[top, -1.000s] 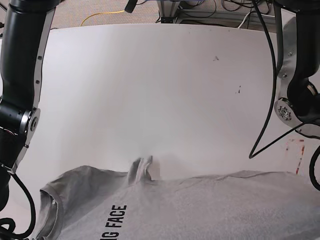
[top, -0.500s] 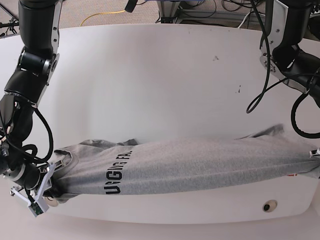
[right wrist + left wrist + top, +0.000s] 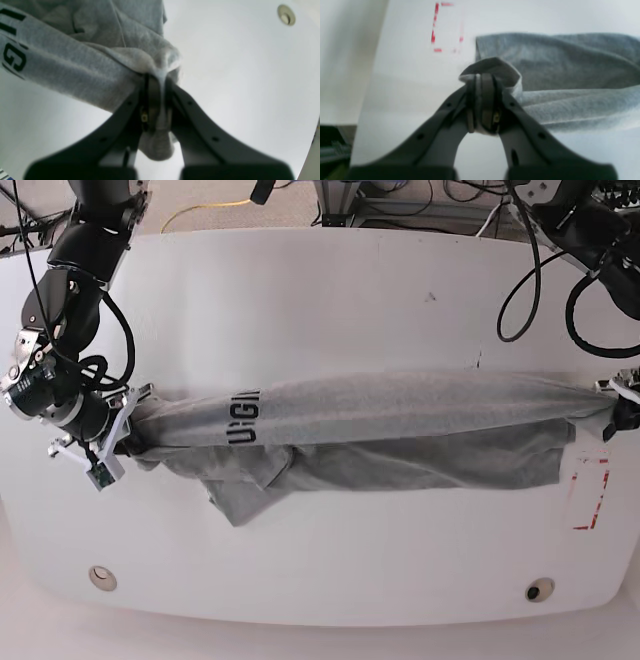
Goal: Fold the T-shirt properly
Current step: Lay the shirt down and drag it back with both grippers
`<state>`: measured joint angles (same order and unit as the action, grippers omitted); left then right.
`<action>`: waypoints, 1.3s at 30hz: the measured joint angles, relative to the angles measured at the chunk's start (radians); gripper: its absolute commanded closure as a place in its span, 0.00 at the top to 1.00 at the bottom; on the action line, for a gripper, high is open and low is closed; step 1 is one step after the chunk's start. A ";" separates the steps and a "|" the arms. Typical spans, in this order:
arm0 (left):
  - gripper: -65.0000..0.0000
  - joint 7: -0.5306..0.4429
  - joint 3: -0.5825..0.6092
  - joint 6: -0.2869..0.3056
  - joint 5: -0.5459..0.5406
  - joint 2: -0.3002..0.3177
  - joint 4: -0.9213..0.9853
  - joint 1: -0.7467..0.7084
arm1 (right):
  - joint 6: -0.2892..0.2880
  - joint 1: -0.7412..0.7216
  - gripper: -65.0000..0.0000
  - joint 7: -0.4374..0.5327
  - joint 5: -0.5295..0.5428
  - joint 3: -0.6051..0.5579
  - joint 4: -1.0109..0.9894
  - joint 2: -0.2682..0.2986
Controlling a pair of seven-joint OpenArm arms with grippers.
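Basically both grippers were clamped on the T-shirt [image 3: 380, 430], one at each end, w/ the fabric pulled into a long band across the table [image 3: 320, 300], running roughly 9 to 3 o'clock in the base view.

Right gripper [image 3: 156, 92] sat at the 9 o'clock end in base view [image 3: 115, 442]. Its wrist cam showed the jaws pinched tight on a bunched wad of grey cloth, a lump of it hanging out below the fingertips. Black lettering was visible toward 10 o'clock of that view, partly cut off, so couldn't read it fully there.

Left gripper [image 3: 482, 100] was at the 3 o'clock end, barely inside the base frame [image 3: 612, 412]. Wrist cam: jaws closed on a folded-over edge of the shirt, the rest of the cloth stretching off toward 3 o'clock. Red dashed marking [image 3: 446, 26] on the tabletop lay toward 11 o'clock from the fingertips; in base view it was just below the shirt's end [image 3: 590, 495].

Upper edge of the shirt looked taut btw the two grips. Lower layers sagged onto the table, w/ a loose corner pointing to about 7 o'clock. Lettering faced up near the 9 o'clock end, text running across the band. Two round inserts [image 3: 100, 578] sat in the table's near edge, well apart from the shirt.
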<state>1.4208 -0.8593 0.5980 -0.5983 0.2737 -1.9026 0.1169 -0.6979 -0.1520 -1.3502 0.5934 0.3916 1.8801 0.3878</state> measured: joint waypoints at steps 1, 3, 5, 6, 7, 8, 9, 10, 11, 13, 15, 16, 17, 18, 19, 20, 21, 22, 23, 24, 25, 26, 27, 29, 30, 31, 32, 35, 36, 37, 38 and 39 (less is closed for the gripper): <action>0.00 0.004 -0.012 0.000 -0.008 0.001 0.000 -0.027 | 0.000 0.023 0.00 -0.003 -0.005 0.004 0.005 0.002; 0.00 0.004 -0.016 0.001 -0.019 0.001 0.001 -0.070 | -0.001 0.066 0.00 -0.009 -0.010 0.005 0.010 0.003; 0.00 -0.001 -0.010 0.000 -0.028 0.000 0.000 -0.103 | -0.001 0.109 0.00 -0.004 -0.006 0.009 0.014 0.002; 0.00 -0.004 -0.008 0.001 -0.034 0.000 0.000 -0.113 | -0.001 0.125 0.00 -0.004 -0.002 0.018 0.018 0.000; 0.00 -0.010 -0.005 0.001 -0.040 0.000 0.000 -0.140 | 0.000 0.155 0.00 0.003 -0.002 0.031 0.028 -0.010; 0.00 -0.009 -0.004 0.001 -0.042 0.000 0.000 -0.160 | -0.001 0.177 0.00 0.004 -0.004 0.045 0.036 -0.018; 0.00 -0.016 -0.004 0.001 -0.042 0.001 0.000 -0.184 | 0.000 0.201 0.00 0.003 -0.006 0.055 0.045 -0.026; 0.00 -0.024 0.001 0.000 -0.035 0.001 0.002 -0.207 | -0.001 0.224 0.00 0.003 -0.011 0.060 0.048 -0.034; 0.00 -0.034 0.011 0.000 -0.019 -0.002 0.003 -0.225 | -0.001 0.245 0.00 -0.002 -0.014 0.060 0.048 -0.041; 0.00 -0.078 0.047 0.001 -0.005 -0.010 0.005 -0.260 | 0.000 0.284 0.00 -0.004 -0.011 0.060 0.048 -0.050; 0.00 -0.132 0.089 0.001 -0.019 -0.016 0.005 -0.288 | 0.000 0.319 0.00 -0.001 -0.010 0.061 0.048 -0.053; 0.00 -0.153 0.103 0.001 -0.027 -0.018 0.005 -0.301 | -0.001 0.335 0.00 0.007 -0.011 0.063 0.048 -0.058; 0.00 -0.173 0.115 0.001 -0.036 -0.019 0.005 -0.318 | -0.001 0.356 0.00 0.010 -0.013 0.068 0.048 -0.067; 0.00 -0.182 0.121 0.001 -0.033 -0.019 0.005 -0.330 | 0.000 0.374 0.00 0.004 -0.016 0.073 0.048 -0.076; 0.00 -0.182 0.124 0.001 -0.026 -0.018 0.006 -0.337 | 0.000 0.386 0.00 0.002 -0.017 0.076 0.048 -0.081; 0.00 -0.179 0.127 0.001 -0.017 -0.018 0.010 -0.341 | -0.001 0.400 0.00 0.002 -0.018 0.080 0.048 -0.087; 0.00 -0.180 0.127 0.001 -0.013 -0.018 0.017 -0.342 | -0.001 0.409 0.00 0.000 -0.019 0.080 0.047 -0.089; 0.00 -0.180 0.128 0.001 -0.013 -0.018 0.022 -0.341 | 0.000 0.418 0.00 0.001 -0.017 0.080 0.047 -0.089; 0.00 -0.180 0.129 0.001 -0.013 -0.018 0.024 -0.344 | 0.000 0.426 0.00 0.005 -0.017 0.081 0.047 -0.089; 0.00 -0.183 0.129 0.001 -0.014 -0.016 0.024 -0.352 | 0.000 0.439 0.00 0.009 -0.013 0.081 0.048 -0.089; 0.00 -0.187 0.129 0.001 -0.018 -0.014 0.024 -0.358 | 0.000 0.449 0.00 0.011 -0.012 0.082 0.048 -0.088; 0.00 -0.191 0.129 0.001 -0.024 -0.008 0.024 -0.368 | 0.000 0.456 0.00 0.014 -0.011 0.083 0.048 -0.088; 0.00 -0.187 0.132 0.001 -0.028 0.002 0.024 -0.378 | 0.000 0.467 0.00 0.009 -0.013 0.084 0.048 -0.086; 0.00 -0.180 0.134 0.001 -0.016 0.013 0.027 -0.384 | 0.000 0.477 0.00 0.000 -0.014 0.085 0.048 -0.085; 0.00 -0.181 0.134 0.001 -0.016 0.021 0.033 -0.383 | 0.000 0.477 0.00 0.000 -0.016 0.087 0.048 -0.084; 0.00 -0.182 0.134 0.001 -0.017 0.024 0.038 -0.382 | 0.000 0.478 0.00 0.000 -0.018 0.086 0.048 -0.083; 0.00 -0.185 0.134 0.001 -0.018 0.027 0.041 -0.384 | 0.000 0.481 0.00 0.004 -0.016 0.086 0.048 -0.083; 0.00 -0.192 0.131 0.001 -0.024 0.034 0.052 -0.403 | 0.001 0.499 0.00 0.018 -0.010 0.086 0.049 -0.083; 0.00 -0.189 0.131 0.001 -0.023 0.033 0.056 -0.410 | 0.001 0.504 0.00 0.011 -0.011 0.085 0.049 -0.083; 0.00 -0.184 0.131 0.001 -0.023 0.031 0.062 -0.414 | 0.001 0.511 0.00 0.004 -0.013 0.085 0.049 -0.082; 0.00 -0.180 0.131 0.001 -0.019 0.031 0.067 -0.417 | 0.000 0.515 0.00 0.002 -0.016 0.085 0.048 -0.082; 0.00 -0.181 0.134 0.001 -0.017 0.032 0.068 -0.417 | 0.000 0.516 0.00 0.003 -0.018 0.085 0.048 -0.081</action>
<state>1.2396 -0.7254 0.5987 -0.6151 0.3061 -1.8347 -0.2996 -0.6975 0.3641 -1.3472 0.5758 0.4770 1.9285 0.3065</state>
